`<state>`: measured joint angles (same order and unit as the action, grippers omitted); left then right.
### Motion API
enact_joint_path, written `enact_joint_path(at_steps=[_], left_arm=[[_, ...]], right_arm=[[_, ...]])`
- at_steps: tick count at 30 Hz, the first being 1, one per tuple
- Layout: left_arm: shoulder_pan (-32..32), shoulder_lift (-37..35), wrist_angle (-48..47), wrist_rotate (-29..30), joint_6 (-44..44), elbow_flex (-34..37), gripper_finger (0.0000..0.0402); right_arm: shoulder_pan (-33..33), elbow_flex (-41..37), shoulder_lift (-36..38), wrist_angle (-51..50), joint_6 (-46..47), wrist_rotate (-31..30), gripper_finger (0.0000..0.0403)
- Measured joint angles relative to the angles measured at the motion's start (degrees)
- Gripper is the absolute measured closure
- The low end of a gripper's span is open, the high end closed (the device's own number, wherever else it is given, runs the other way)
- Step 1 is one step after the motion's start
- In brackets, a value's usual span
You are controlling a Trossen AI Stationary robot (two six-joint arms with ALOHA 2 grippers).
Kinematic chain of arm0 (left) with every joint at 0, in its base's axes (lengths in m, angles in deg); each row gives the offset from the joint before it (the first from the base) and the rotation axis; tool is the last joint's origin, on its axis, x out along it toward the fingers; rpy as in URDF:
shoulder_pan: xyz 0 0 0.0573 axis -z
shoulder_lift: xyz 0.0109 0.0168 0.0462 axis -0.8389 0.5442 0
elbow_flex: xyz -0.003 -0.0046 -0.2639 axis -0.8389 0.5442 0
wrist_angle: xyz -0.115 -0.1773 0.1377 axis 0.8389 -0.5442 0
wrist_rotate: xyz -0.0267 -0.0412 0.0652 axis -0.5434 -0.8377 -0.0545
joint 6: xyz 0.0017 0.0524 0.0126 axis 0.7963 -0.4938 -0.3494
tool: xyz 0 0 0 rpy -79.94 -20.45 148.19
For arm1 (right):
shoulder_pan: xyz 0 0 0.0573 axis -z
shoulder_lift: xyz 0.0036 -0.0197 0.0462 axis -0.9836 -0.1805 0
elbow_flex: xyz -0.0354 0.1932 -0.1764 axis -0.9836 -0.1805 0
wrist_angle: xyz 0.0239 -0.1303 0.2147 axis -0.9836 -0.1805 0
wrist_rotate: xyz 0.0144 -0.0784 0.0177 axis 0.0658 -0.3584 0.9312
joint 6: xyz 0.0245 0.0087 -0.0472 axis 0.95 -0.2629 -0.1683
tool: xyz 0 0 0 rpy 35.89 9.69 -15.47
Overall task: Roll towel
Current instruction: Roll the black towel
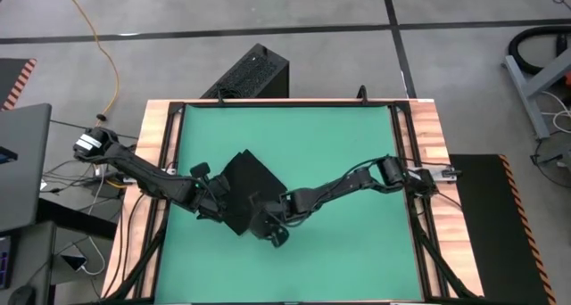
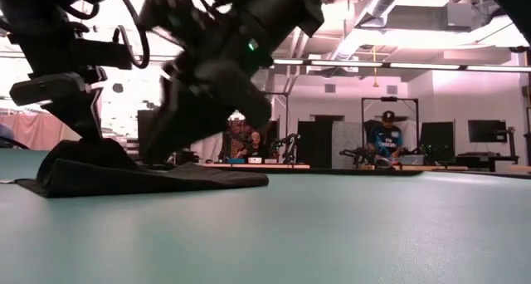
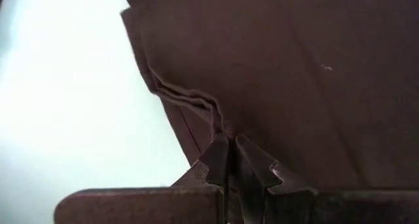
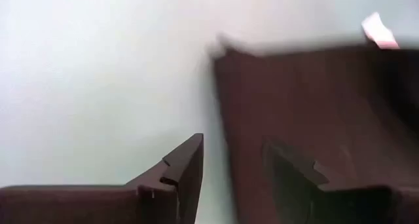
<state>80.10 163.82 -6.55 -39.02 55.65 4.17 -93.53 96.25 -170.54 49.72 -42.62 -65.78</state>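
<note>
Black towel (image 1: 248, 187) sits left of centre on the green mat (image 1: 339, 144), lying diamond-wise from above; one towel, one mat, two arms. High view shows layout only: both arms reach inward and meet at the towel's near edge, left gripper (image 1: 214, 204) at its left corner, right gripper (image 1: 273, 225) at the near-right edge. Low view adds what overhead can't: the cloth lies mostly flat, with a raised folded hump (image 2: 83, 158) at its left end, and both grippers come down onto it from above. Left wrist view shows the left gripper (image 3: 230, 160) pinched fully together on the towel's edge, layered folds (image 3: 186, 96) bunching right at the fingertips. Right wrist view shows the right gripper (image 4: 232, 162) well open, straddling the towel's edge: one finger over bare mat, the other over cloth, nothing held. White tag (image 4: 378, 29) shows at the towel's edge near the left gripper in that view. Black ribbed box (image 1: 252, 73) stands off the table's far side.
</note>
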Motion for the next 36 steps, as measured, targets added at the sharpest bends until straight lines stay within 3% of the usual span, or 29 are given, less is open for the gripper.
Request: enact_joint_path(at_steps=[7,17,36], left_arm=[[0.0,0.0,0.4,0.2,0.0,0.0,0.0401],[0.0,0.1,1.3,-0.2,-0.2,0.1,0.0401],[0.0,0.1,1.5,-0.6,0.0,0.1,0.0401]], right_arm=[[-2.0,0.0,-2.4,10.1,0.4,3.6,0.0227],[-1.0,0.0,-4.6,18.5,0.6,2.1,0.0227],[0.0,0.0,-7.7,22.1,4.4,1.8,0.0229]])
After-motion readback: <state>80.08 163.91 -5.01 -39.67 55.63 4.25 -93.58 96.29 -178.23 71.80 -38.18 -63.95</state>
